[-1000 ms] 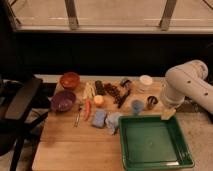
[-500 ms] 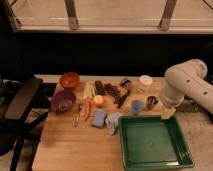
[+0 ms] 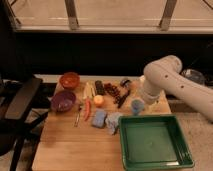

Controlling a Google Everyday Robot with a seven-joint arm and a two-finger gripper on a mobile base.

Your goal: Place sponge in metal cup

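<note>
Since the sponge (image 3: 99,118) is lying flat on the worktop (image 3: 65,145) just below the middle of the frame, the pickup is judged not yet done. It's bordered on its right by a paler grey-blue rag (image 3: 113,122), which looks to be touching it, and on its left by a long red-orange item (image 3: 87,109). The green tray (image 3: 155,142) is found at the lower right.

The pincer (image 3: 144,102) is placed at the low end of the white arm (image 3: 162,75), right of centre, just beside a light blue cup (image 3: 137,106) and well apart from the sponge. It's held open and nothing is gripped.

The metal cup can't be picked out for sure; that part of the worktop is largely covered by the arm.

Handling-wise, the sponge is expected to be light, soft and squashy, so breakage isn't a worry. It's probably best taken across its narrower sides, around the middle, from above. Care would be needed so the rag isn't snagged along with it. A block like that may spring back and sit proud of a small cup unless it's pushed in a bit.
</note>
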